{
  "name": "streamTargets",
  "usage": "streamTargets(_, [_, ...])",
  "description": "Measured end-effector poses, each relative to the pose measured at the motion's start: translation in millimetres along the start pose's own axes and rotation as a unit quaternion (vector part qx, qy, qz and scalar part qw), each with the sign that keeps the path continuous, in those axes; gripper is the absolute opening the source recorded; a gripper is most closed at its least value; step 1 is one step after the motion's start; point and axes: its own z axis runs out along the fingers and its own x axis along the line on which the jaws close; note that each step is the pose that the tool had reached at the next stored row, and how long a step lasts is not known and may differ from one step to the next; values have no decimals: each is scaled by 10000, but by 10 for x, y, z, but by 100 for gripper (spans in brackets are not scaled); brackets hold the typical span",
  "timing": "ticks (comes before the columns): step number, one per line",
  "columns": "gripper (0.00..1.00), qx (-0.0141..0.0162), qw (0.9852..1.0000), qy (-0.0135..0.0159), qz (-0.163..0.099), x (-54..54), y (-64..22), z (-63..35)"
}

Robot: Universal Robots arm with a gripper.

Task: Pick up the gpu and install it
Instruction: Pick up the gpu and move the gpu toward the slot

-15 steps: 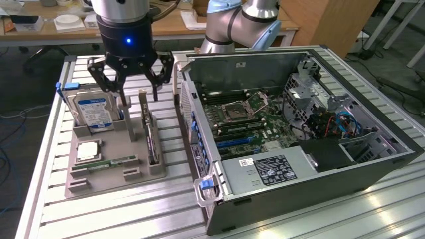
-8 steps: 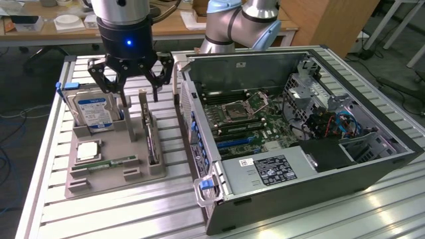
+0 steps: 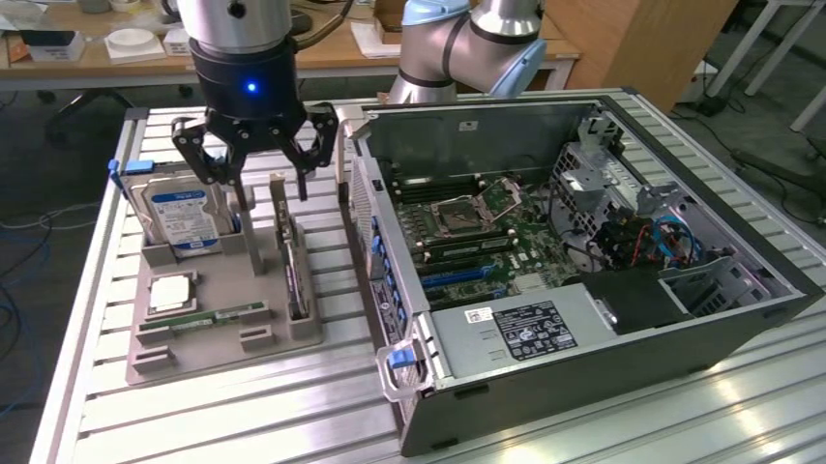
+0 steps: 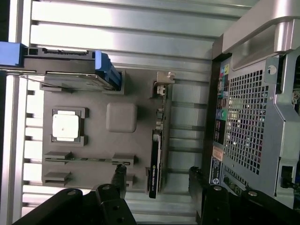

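Observation:
The gpu [image 3: 292, 266] is a thin dark card standing on edge in a slot of the grey tray [image 3: 220, 280], its pale bracket at the far end. My gripper [image 3: 265, 182] hangs open above the card's middle, fingers spread wide and nothing between them. In the wrist view the gpu [image 4: 157, 140] appears edge-on, running straight between my two black fingertips [image 4: 119, 176], with the gripper [image 4: 157, 177] centred over it and apart from it. The open computer case [image 3: 581, 242] lies beside the tray at the exterior view's right, motherboard exposed.
The tray [image 4: 140, 101] also holds a silver hard drive [image 3: 181, 217] with blue rails, standing upright, a square processor [image 3: 172, 290] and a green memory stick [image 3: 213, 317]. The case wall [image 4: 248, 122] stands close beside the gpu slot. Desks and a second arm base are behind.

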Motion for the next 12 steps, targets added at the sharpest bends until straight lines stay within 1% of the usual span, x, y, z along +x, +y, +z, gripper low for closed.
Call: streamTargets(12, [65, 1, 10000, 1, 0, 1, -2, 48])
